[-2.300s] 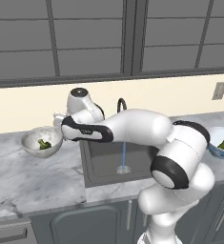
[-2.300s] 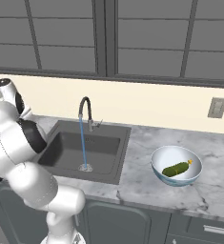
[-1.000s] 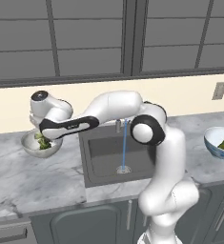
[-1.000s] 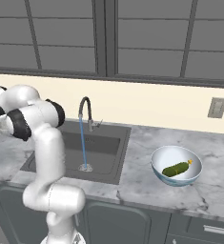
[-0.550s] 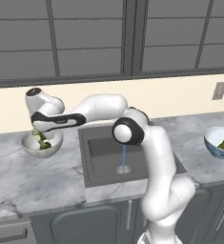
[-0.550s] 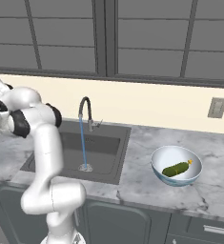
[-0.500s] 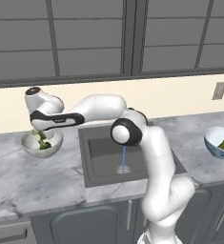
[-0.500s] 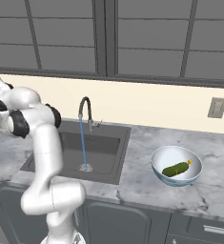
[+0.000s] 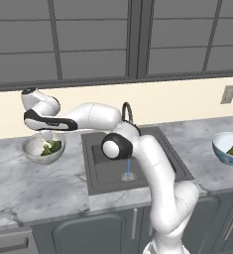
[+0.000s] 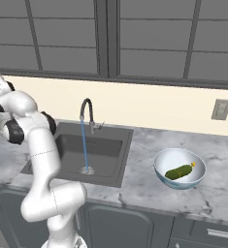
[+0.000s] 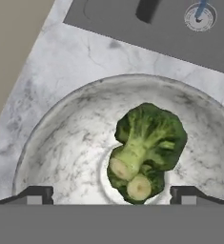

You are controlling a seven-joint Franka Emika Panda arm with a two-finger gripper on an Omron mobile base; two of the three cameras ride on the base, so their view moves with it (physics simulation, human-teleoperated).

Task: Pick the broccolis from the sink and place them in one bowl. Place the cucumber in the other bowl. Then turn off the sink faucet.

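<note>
Counter left of the sink (image 9: 138, 163): my gripper (image 11: 111, 194) hangs released over the speckled bowl (image 11: 61, 143) holding both broccolis (image 11: 147, 147), cucumber (image 10: 179, 171) bowled, faucet (image 10: 86, 114) running.

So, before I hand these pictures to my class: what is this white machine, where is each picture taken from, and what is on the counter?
It is a white robot arm in a computer-drawn kitchen, ending in a two-fingered hand. Two pictures come from cameras behind the arm, one on its left and one on its right. The third comes from a camera on the hand itself, looking straight down.

On the grey marble counter a speckled stone-looking bowl holds two broccolis; the hand hangs over it, fingers spread, holding nothing. In the middle is a dark sink with a thin curved faucet, and water is running from it. On the other side a blue-rimmed bowl holds a cucumber.
</note>
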